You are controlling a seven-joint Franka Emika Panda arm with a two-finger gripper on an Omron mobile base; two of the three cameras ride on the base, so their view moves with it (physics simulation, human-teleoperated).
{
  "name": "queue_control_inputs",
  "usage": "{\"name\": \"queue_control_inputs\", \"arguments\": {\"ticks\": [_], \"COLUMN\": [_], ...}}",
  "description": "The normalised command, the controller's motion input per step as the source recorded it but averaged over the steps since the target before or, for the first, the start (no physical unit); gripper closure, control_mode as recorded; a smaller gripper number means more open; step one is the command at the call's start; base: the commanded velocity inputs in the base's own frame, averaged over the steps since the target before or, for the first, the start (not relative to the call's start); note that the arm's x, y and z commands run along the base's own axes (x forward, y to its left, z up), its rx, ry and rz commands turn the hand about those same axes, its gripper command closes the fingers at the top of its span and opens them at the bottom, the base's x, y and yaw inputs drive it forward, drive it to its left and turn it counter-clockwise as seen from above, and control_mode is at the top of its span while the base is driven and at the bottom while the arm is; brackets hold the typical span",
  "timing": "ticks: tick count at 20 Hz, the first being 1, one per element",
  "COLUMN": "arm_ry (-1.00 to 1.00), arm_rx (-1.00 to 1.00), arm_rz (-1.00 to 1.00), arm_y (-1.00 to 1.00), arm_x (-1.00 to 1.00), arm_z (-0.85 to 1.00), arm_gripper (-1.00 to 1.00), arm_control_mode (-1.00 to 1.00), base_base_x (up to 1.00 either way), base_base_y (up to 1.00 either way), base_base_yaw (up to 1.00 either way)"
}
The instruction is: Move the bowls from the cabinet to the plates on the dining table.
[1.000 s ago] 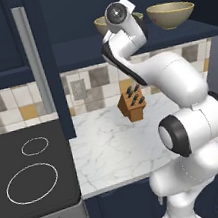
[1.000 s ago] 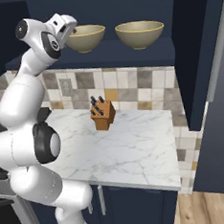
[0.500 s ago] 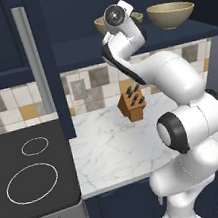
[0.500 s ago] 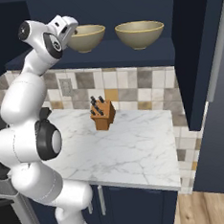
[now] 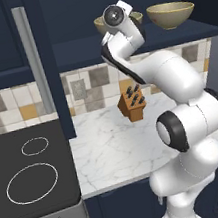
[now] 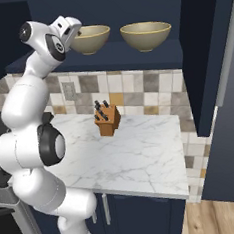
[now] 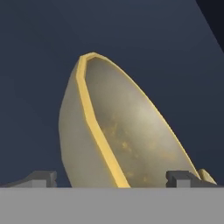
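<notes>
Beige-tan speckled bowls (image 6: 146,35) both sit in the dark navy cabinet (image 6: 133,55); our gripper (image 7: 118,177), jaws wide, straddles one rim; nothing delivered.

two bowls (image 6: 89,39) (image 6: 146,35) side by side in cabinet (image 6: 134,57), knife block (image 6: 108,121) on counter (image 6: 137,157) below

Matt speckled bowls (image 6: 146,35), veined marble counter (image 6: 142,157)

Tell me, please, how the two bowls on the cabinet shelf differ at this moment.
The left bowl has the open gripper right at it, fingertips either side of its rim; the right bowl stands clear of the arm. The left bowl is partly hidden by the hand; the right bowl shows whole. Both sit upright, alike in shape and colour.
</notes>
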Motion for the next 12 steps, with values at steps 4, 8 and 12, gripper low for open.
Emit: {"name": "queue_control_inputs", "arguments": {"ticks": [4,8,12], "arm_ry": [0.01,0.0,0.0], "arm_rx": [0.0,0.0,0.0], "arm_rz": [0.0,0.0,0.0], "arm_y": [0.0,0.0,0.0], "arm_x": [0.0,-0.01,-0.02], "arm_z": [-0.37,-0.24,-0.31], "arm_gripper": [-1.0,-1.0,-1.0], "arm_control_mode": [-1.0,-1.0,-1.0], "base_base_x": [0.0,0.0,0.0], "base_base_y": [0.0,0.0,0.0], "base_base_yaw": [0.0,0.0,0.0]}}
